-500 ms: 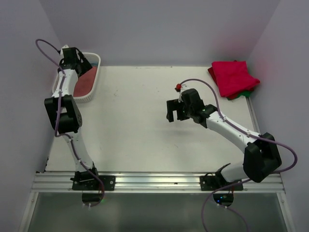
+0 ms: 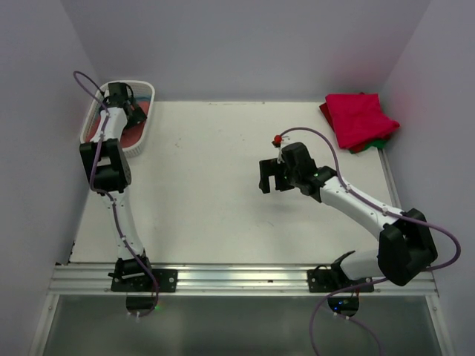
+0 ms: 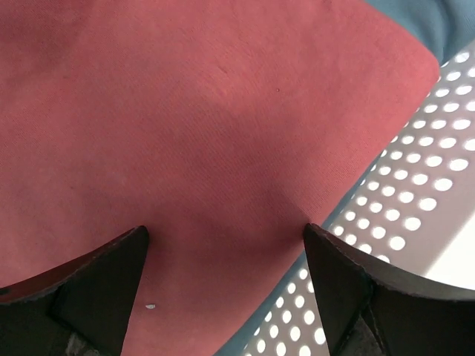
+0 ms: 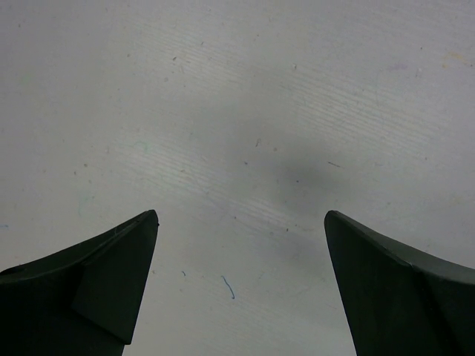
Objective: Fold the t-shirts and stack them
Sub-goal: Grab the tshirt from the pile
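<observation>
White table (image 2: 208, 185) under spread right gripper (image 4: 241, 213); only left wrist shows spread left gripper (image 3: 225, 228) over salmon shirt (image 3: 185, 111) in basket (image 3: 415, 200)

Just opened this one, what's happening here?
The left pincer is down in the white basket at the table's far left corner, open right over the salmon-red t-shirt but not yet gripping it. The right pincer hangs open and empty above the table's middle. A folded crimson-pink t-shirt already lies at the far right corner, a green t-shirt peeking out beneath.
</observation>
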Controlling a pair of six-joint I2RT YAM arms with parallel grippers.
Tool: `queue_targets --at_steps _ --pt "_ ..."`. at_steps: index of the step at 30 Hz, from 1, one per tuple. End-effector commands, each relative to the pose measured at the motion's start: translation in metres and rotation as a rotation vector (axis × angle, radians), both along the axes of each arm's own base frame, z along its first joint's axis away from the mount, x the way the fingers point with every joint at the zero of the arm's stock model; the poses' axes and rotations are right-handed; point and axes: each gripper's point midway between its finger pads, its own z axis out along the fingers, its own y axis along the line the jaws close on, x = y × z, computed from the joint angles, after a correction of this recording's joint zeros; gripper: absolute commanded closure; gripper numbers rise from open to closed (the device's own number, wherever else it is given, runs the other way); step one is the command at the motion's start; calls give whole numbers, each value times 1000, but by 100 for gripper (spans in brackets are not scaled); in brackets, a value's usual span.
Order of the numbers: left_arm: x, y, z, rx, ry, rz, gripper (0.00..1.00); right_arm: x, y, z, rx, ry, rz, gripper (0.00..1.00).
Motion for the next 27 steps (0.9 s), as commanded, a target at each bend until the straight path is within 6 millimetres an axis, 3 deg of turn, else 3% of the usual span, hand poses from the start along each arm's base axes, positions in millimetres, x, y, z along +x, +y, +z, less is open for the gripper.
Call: queue_targets --at_steps 1,2,5,6,7,8,9,12,13,15,16,17,18,19,22,25,27 --pt "6 9 2 39 8 -4 11 3 1 13 35 -37 -13 1" --pt "7 9 0 38 16 -5 13 3 1 13 37 -36 -16 1" --pt "6 9 -13 23 36 -19 40 4 -3 11 24 -39 -31 1" --pt "6 11 -14 20 34 -18 66 3 -4 10 21 -38 -34 1" --pt "7 11 -12 20 30 -20 82 2 -5 9 18 -36 -35 1" --pt "7 11 -10 20 25 -21 95 2 -5 8 16 -35 -36 1" --pt "7 10 -8 16 18 -22 100 2 -6 7 15 -34 -36 1" --pt "12 4 27 9 -67 -39 100 0 -8 4 7 -27 -41 1" --pt "13 2 57 9 -125 -34 100 -1 -8 2 3 -22 -41 1" --pt "13 -4 90 17 -184 -41 100 -1 -9 0 -2 -19 -42 1" --pt "10 -8 127 30 -249 -43 100 -1 -9 -2 -5 -16 -43 1" --pt "9 -12 146 37 -281 -46 100 -2 -9 -3 -8 -14 -41 1" --pt "8 -25 165 39 -313 -64 100 -1 -9 -3 -7 -14 -41 1" --pt "2 -33 196 42 -367 -75 100 -1 -9 -3 -9 -13 -42 1" --pt "-9 -73 251 22 -466 -165 100 1 -10 0 -10 -23 -49 1" --pt "-25 -123 291 -6 -536 -286 100 3 -13 6 -14 -42 -70 1" --pt "-37 -161 300 -60 -552 -382 100 4 -15 11 -7 -58 -87 1"
